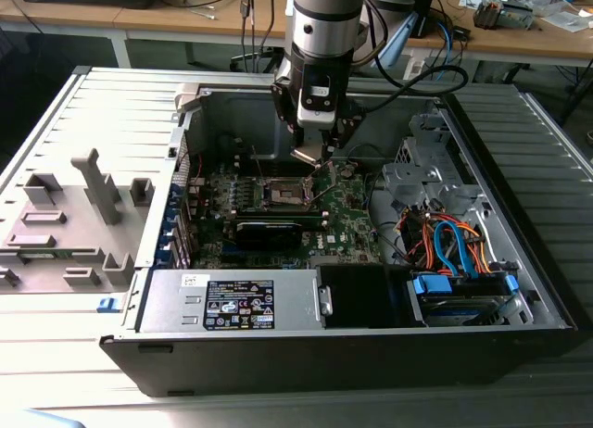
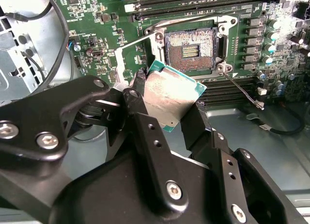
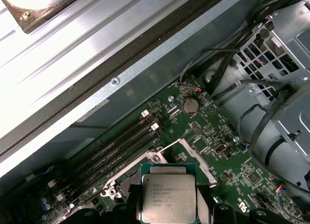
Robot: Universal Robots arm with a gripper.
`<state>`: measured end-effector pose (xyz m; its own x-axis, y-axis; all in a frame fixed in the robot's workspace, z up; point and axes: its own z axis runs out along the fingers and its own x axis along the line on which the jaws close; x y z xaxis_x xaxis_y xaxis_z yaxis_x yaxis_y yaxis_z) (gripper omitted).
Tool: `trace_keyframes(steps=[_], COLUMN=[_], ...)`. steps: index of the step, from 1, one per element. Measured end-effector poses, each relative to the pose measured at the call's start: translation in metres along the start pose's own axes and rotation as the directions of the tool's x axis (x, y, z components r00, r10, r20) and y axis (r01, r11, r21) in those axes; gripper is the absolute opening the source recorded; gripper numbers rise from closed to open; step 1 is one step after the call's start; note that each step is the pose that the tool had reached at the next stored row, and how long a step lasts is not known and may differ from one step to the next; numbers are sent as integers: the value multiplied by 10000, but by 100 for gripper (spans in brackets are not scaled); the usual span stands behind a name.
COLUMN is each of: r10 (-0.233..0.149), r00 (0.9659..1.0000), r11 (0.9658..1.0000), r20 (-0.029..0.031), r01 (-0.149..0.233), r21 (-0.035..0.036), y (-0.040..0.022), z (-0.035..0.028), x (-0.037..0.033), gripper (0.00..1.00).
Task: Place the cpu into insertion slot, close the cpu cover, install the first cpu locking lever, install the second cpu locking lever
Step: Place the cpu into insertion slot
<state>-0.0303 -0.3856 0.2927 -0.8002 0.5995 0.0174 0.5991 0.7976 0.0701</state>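
I'm gripping the small flat square silver-topped cpu between the black gripper's jaws, hovering it near the dark-centred square insertion slot mid green circuit board; I'm judging every step unfinished.

— What sits in the case?
— A grey power supply at the front, blue and orange cables on the exterior view's right.
— Outside it?
— A grey plastic fixture, exterior view's left.
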Motion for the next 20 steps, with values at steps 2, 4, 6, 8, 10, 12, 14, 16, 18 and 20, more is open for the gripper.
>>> trace_keyframes(steps=[2,4,6,8,10,12,14,16,18,20], r10=[17,34,55,70,92,107,130,148,166,181], r00=[10000,10000,10000,10000,10000,9999,9999,9999,9999,9998], r11=[10000,10000,10000,10000,10000,9999,9999,9999,9999,9998], r20=[1,3,4,5,7,8,10,10,12,13], r01=[-17,-34,-55,-70,-92,-107,-130,-148,-166,-181], r21=[0,-1,-2,-1,-2,-2,-2,-3,-3,-3], y=[0,0,0,0,0,0,0,0,0,0], z=[0,1,1,1,2,2,3,3,4,4], x=[0,0,0,0,0,0,0,0,0,0], gripper=[54,54,54,54,54,54,54,54,54,54])
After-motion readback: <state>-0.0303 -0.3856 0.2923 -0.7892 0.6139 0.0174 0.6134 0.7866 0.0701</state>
